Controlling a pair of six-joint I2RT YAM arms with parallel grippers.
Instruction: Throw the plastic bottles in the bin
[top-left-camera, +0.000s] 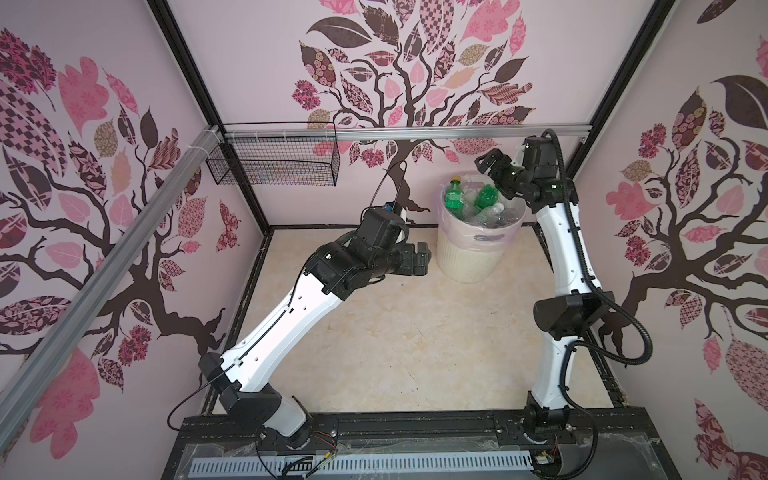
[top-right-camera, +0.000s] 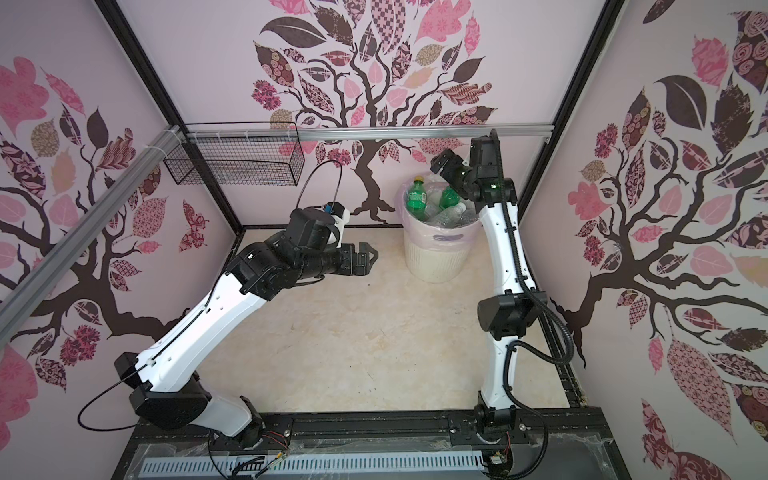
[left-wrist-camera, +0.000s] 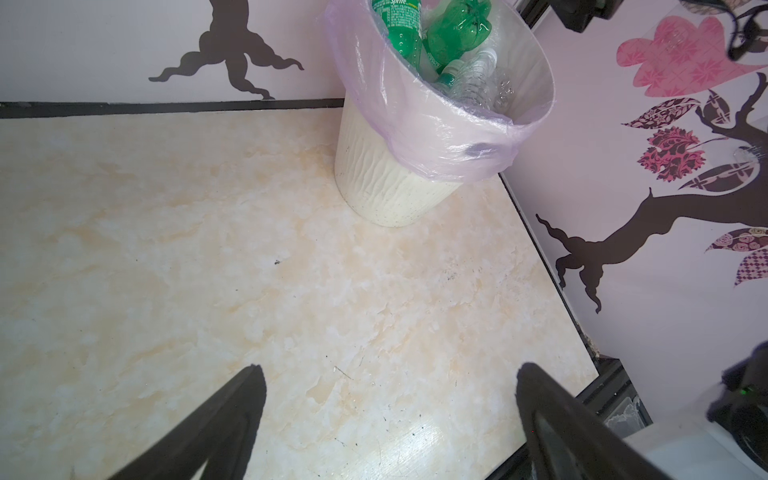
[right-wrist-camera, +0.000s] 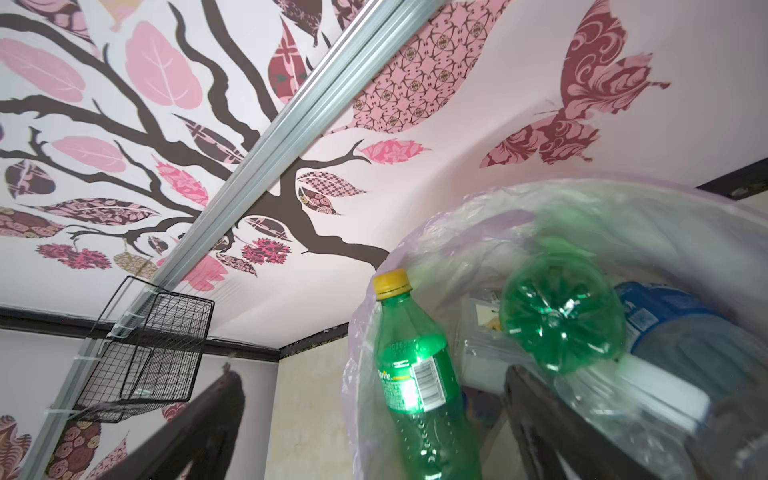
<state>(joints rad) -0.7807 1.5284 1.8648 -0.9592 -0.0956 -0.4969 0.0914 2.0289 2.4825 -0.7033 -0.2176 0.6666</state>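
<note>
All accounted for: noted bottles (top-left-camera: 453, 200) heaped in bin (top-left-camera: 473, 257) by back wall. Found right gripper (top-left-camera: 492, 164) over rim, jaws wide and empty, placed for dropping. Found left gripper (top-right-camera: 368, 258) beside bin, wide, empty, avoiding obstruction.

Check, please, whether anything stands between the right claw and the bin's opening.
Nothing visible does. The right claw hangs open just above the rim of the bin, whose mouth is uncovered. The plastic bottles already piled inside fill it nearly to the rim.
</note>
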